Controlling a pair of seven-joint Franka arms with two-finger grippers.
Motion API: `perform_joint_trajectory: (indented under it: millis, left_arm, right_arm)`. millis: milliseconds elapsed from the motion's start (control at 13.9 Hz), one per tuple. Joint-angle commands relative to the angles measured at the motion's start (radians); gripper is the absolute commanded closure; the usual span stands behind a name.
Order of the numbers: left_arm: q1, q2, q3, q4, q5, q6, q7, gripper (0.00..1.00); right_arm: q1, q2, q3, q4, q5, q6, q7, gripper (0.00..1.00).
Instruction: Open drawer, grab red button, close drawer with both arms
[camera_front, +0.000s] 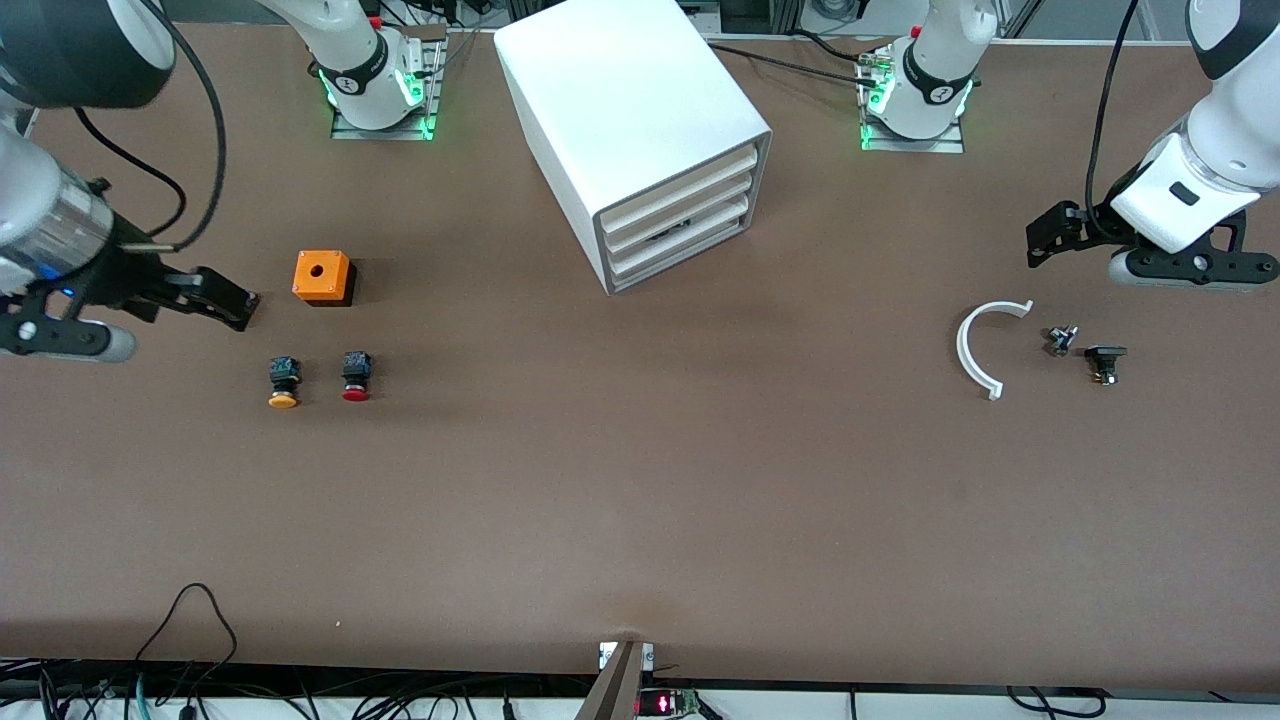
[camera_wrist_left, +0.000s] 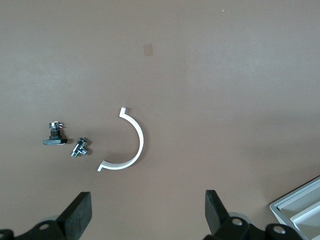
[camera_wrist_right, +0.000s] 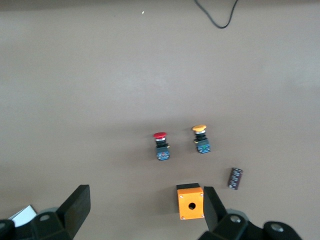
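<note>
Red-capped button (black body) lies beside the yellow-capped button; left gripper and right gripper hover, fingers apart.

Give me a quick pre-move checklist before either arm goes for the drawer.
1. Cabinet drawers all shut: ok, none pulled out yet.
2. Red button lying on the table, beside the yellow button: ok.
3. Left gripper open and empty, over the white half-ring: ok.
4. Right gripper open and empty, over the orange cube: ok.
5. Which drawer to open: cannot tell.
</note>
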Motion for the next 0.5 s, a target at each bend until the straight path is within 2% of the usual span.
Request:
perform_joint_trajectory:
  millis: [0, 216, 431]
  left_arm:
    - [-0.006, 0.018, 0.003, 0.027, 0.024, -0.004, 0.021, 0.00]
    - [-0.006, 0.018, 0.005, 0.029, 0.023, -0.004, 0.020, 0.00]
    - [-0.006, 0.019, 0.005, 0.029, 0.024, -0.004, 0.018, 0.00]
  right_arm:
    - [-0.039, 0.006, 0.013, 0.016, -0.013, -0.017, -0.061, 0.00]
    - [-0.056, -0.009, 0.013, 0.016, -0.009, -0.036, -0.060, 0.00]
    - [-0.134, -0.029, 0.016, 0.007, -0.007, -0.060, -0.064, 0.00]
